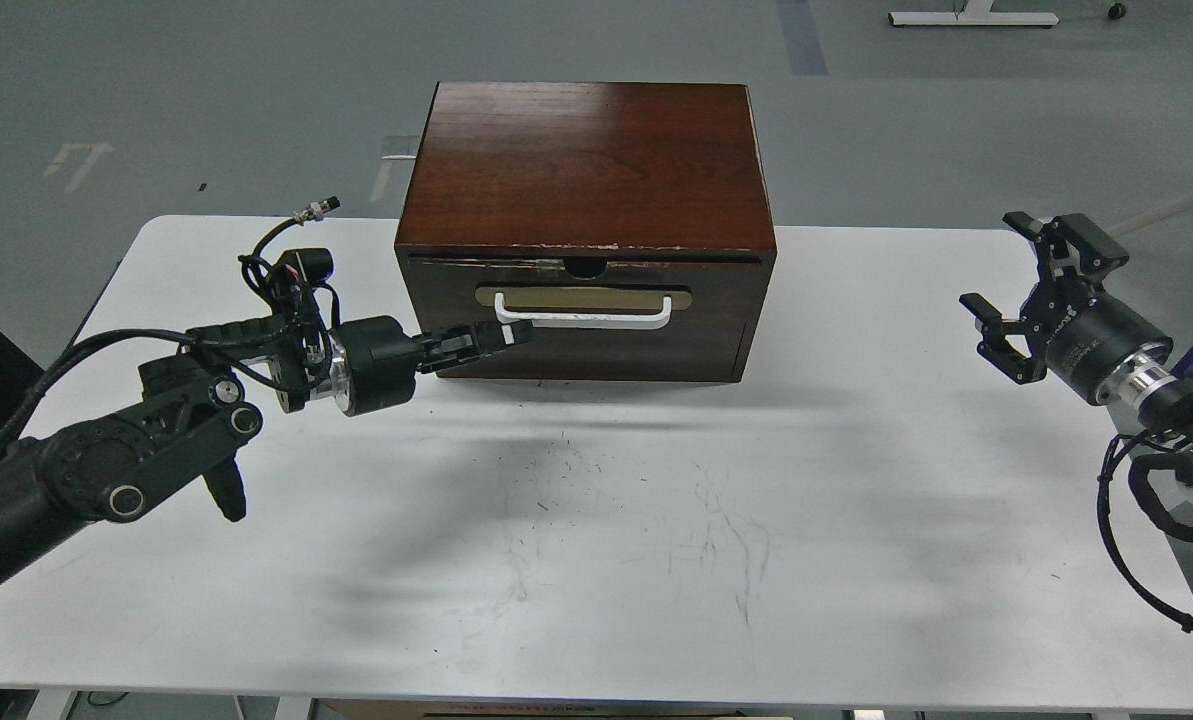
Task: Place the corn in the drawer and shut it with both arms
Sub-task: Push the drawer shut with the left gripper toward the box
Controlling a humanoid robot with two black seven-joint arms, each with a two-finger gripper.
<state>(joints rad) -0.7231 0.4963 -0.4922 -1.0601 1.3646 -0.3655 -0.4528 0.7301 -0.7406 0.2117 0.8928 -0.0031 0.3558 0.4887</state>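
The drawer (716, 300) is pushed flush into the dark reddish-brown wooden cabinet (586, 160) at the back middle of the table. Its white bar handle (596, 321) sits on a tan oval plate. The corn is hidden inside. My left gripper (512, 335) has its fingers together, with the tip against the drawer front just under the handle's left end. My right gripper (992, 260) is open and empty, hovering over the table's right end, well clear of the cabinet.
The white table (596, 520) carries only the cabinet; scuff marks run across its middle. My left arm's elbow and cables (156, 440) lie low over the left side. My right arm's cables (1146, 500) hang at the right edge.
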